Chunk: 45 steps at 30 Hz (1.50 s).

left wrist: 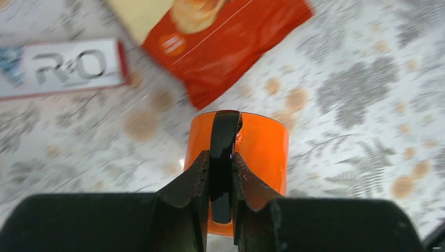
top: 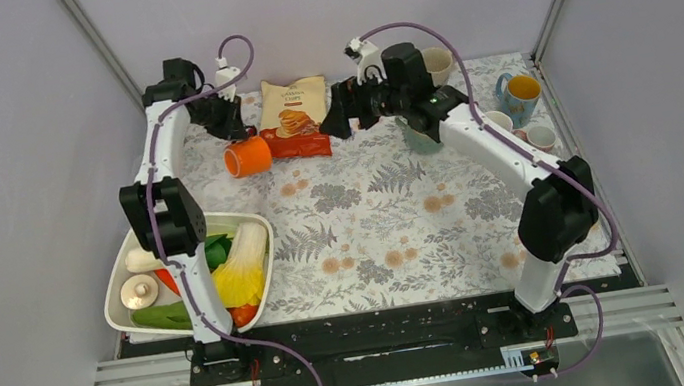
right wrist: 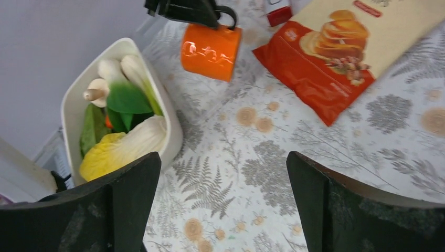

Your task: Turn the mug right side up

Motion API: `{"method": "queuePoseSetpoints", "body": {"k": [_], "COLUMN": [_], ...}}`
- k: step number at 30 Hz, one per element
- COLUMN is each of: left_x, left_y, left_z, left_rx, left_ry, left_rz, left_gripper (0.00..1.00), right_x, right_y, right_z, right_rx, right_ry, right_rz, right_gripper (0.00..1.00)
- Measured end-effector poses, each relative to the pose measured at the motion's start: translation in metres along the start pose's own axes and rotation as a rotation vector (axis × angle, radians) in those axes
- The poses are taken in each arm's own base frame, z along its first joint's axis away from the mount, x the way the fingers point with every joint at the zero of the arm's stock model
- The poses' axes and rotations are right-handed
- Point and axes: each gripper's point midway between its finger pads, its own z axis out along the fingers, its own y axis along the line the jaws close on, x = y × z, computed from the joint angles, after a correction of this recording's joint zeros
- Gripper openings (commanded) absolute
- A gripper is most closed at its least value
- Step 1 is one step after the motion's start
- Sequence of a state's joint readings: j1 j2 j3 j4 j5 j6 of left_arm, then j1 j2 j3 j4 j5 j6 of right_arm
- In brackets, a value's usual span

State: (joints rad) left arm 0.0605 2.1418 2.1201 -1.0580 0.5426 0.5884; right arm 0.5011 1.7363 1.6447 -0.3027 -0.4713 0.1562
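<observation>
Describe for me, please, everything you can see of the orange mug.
The orange mug looks like glossy ceramic, with a shiny black handle and a pale pattern on its wall. It is tipped on its side, one round end facing left in the top view. The left gripper has its fingers shut on the handle. The mug is just left of the red chip bag, above the floral cloth; whether it touches the cloth cannot be told.

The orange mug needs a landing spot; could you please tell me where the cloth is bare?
The widest bare patch of cloth lies between the bowl, the chip bag and the right arm. The far right corner is crowded with cups. The bag crowds the mug.
</observation>
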Motion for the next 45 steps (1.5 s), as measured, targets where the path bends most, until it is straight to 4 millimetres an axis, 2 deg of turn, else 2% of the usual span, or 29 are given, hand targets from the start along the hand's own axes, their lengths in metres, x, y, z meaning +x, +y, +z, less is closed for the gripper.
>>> {"method": "queuePoseSetpoints", "body": {"k": [3,6,11,15,19,20,23,25,26,30,31,32,34,35,40,45], "left_x": [-0.021,-0.043,-0.07,-0.087,-0.105,-0.109,-0.122,-0.131,-0.134,-0.14,-0.141,-0.142,-0.143,-0.143,-0.137,-0.118], "left_y": [-0.034,-0.067,-0.108,-0.134,-0.15,-0.153,-0.162,-0.163,-0.164,-0.171,-0.174,-0.177,-0.18,-0.179,-0.158,-0.125], "left_z": [0.007,0.007,-0.005,-0.019,-0.032,-0.035,-0.041,-0.042,-0.043,-0.045,-0.044,-0.044,-0.044,-0.043,-0.038,-0.024], "left_rx": [0.097,0.2,0.326,0.396,0.452,0.462,0.496,0.509,0.524,0.577,0.584,0.59,0.596,0.581,0.449,0.254], "left_ry": [-0.057,-0.116,-0.179,-0.222,-0.276,-0.287,-0.327,-0.359,-0.378,-0.412,-0.414,-0.418,-0.42,-0.416,-0.392,-0.324], "left_rz": [-0.048,-0.086,-0.119,-0.124,-0.135,-0.136,-0.148,-0.143,-0.128,-0.099,-0.093,-0.084,-0.082,-0.093,-0.126,-0.106], "left_gripper": [0.0,0.0,0.0,0.0,0.0,0.0,0.0,0.0,0.0,0.01,0.18,0.46,0.93,0.98,0.99,0.99], "right_x": [0.012,0.022,0.029,0.033,0.03,0.028,0.018,0.009,0.004,-0.001,-0.001,-0.002,-0.001,0.002,0.028,0.06], "right_y": [0.013,0.017,0.013,0.01,0.018,0.023,0.038,0.051,0.059,0.069,0.069,0.068,0.066,0.059,0.023,-0.026], "right_z": [0.018,0.031,0.049,0.055,0.053,0.053,0.052,0.05,0.047,0.038,0.035,0.033,0.029,0.027,0.013,-0.027], "right_rx": [-0.079,-0.119,-0.145,-0.146,-0.186,-0.207,-0.282,-0.351,-0.386,-0.414,-0.406,-0.392,-0.36,-0.311,-0.114,0.134], "right_ry": [0.002,0.013,0.018,0.023,0.02,0.018,-0.012,-0.044,-0.06,-0.095,-0.097,-0.096,-0.091,-0.082,0.018,0.167], "right_rz": [0.046,0.091,0.138,0.149,0.158,0.165,0.184,0.186,0.197,0.199,0.194,0.188,0.166,0.142,0.097,0.032], "right_gripper": [0.99,0.99,0.99,0.98,0.75,0.66,0.22,0.04,0.0,0.0,0.0,0.0,0.0,0.0,0.0,0.0]}}
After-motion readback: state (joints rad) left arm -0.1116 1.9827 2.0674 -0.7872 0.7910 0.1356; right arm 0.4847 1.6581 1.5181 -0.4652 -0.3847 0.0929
